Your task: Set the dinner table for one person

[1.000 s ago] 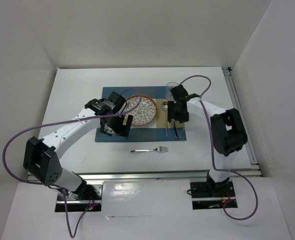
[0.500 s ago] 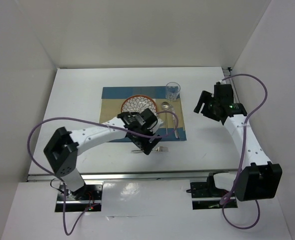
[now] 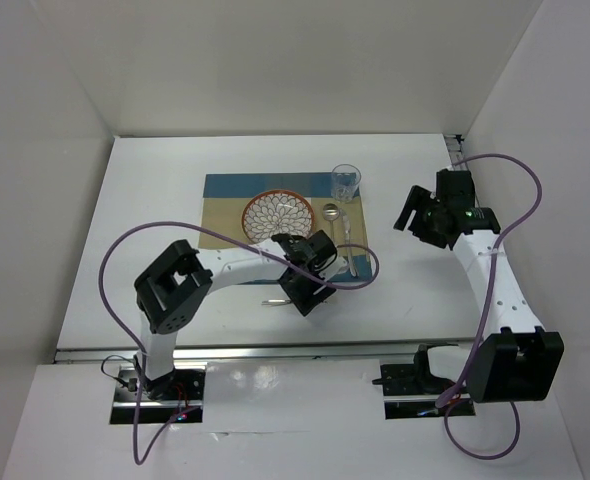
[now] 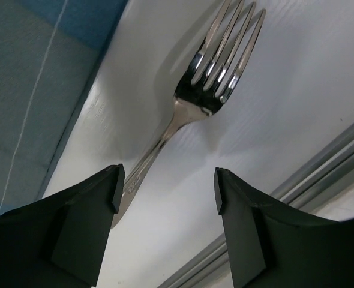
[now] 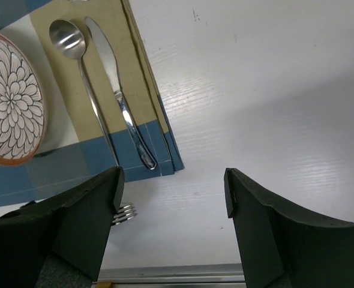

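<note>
The white dinner table [image 3: 145,220] carries a blue-and-tan placemat [image 3: 220,188]. On the mat lie a patterned plate [image 3: 278,214], a spoon [image 3: 331,212] and a knife [image 3: 348,232], with a clear glass [image 3: 345,182] at its far right corner. A fork [image 3: 273,301] lies on the bare table just in front of the mat. My left gripper [image 3: 308,297] is open and low over the fork [image 4: 220,69], whose handle runs beside the left finger [image 4: 75,228]. My right gripper [image 3: 408,214] is open and empty, right of the mat.
The right wrist view shows the plate [image 5: 9,102], spoon [image 5: 66,33], knife [image 5: 114,78], the mat's corner [image 5: 165,150] and the fork tines [image 5: 124,213]. The silver rail [image 4: 321,162] runs close by the fork at the table's near edge. White walls enclose the table.
My left gripper moved from the plate's left side across to the fork at the front. My right gripper left the knife and spoon and drew back to the right.
</note>
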Available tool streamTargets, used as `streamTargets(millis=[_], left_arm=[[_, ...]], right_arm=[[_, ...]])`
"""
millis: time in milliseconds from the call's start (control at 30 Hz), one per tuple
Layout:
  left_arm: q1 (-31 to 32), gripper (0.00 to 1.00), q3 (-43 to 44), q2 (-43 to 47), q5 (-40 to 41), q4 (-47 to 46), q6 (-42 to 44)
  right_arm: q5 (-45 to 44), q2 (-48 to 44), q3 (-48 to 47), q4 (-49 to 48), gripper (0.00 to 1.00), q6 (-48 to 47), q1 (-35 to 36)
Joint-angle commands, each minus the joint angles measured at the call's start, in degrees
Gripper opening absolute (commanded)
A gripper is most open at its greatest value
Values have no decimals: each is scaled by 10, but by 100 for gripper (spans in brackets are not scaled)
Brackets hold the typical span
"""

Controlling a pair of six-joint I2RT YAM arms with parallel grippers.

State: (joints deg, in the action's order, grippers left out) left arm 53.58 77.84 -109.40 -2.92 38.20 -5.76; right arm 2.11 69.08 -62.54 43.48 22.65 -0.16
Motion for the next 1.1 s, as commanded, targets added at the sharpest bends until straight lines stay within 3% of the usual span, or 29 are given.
streamTargets(millis=[0,267,433,467,567,867,1067], left_arm=[[4,78,17,-19,-2,-21,20],[4,74,28,-66,4,-26,30],[4,33,28,-66,-32,-21,30],[4,15,28,-66,-32,-21,30],[12,0,36,-51,-40,6,30],[36,0,80,28,-81,72,36],[36,0,91,88,-57,80,13]], right_arm=[[7,-5,0,-5,79,-9,-5],[6,-5,6,-5,79,-9,-5],[-4,-10,6,0,79,-14,-12],[-4,-11,6,0,79,-14,-12],[1,-11,6,0,79,-14,-18],[1,-5,-5,0,79,-14,-18],[1,-5,0,0,79,-14,-18]])
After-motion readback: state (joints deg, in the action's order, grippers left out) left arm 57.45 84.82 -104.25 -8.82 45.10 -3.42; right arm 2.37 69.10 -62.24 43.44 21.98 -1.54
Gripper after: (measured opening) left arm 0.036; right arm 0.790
